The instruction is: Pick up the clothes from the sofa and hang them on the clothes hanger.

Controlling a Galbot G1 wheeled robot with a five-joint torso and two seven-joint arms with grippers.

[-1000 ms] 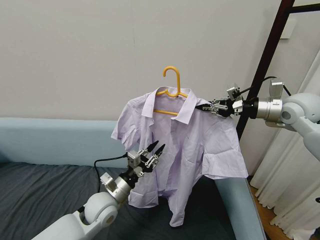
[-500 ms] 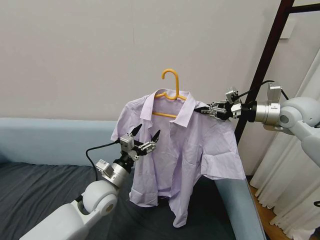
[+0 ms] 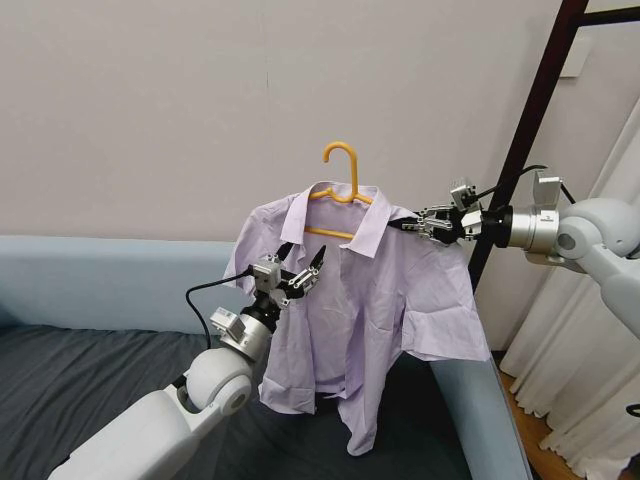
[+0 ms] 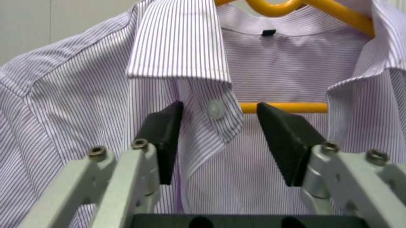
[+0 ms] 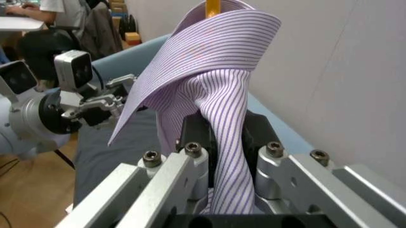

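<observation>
Jaws of the right gripper (image 3: 412,221) are closed on the shirt (image 3: 370,300) at its right shoulder, pinching a bunched fold of cloth. Those of the left gripper (image 3: 302,262) stand apart, straddling the front edge and its white button (image 4: 216,110) just below the collar, clamped on nothing.

The shirt hangs in the air on an orange hanger (image 3: 342,168), above the right end of the sofa (image 3: 90,280). A dark slanted pole (image 3: 528,130) rises just behind the right gripper, with a pale pleated curtain (image 3: 590,380) farther right and a plain wall (image 3: 150,110) behind.

The hanger is smooth and rounded. The sofa has a pale blue back and a dark grey seat. The shirt is white cotton with fine purple stripes and short sleeves, its collar spread and its hem uneven.
</observation>
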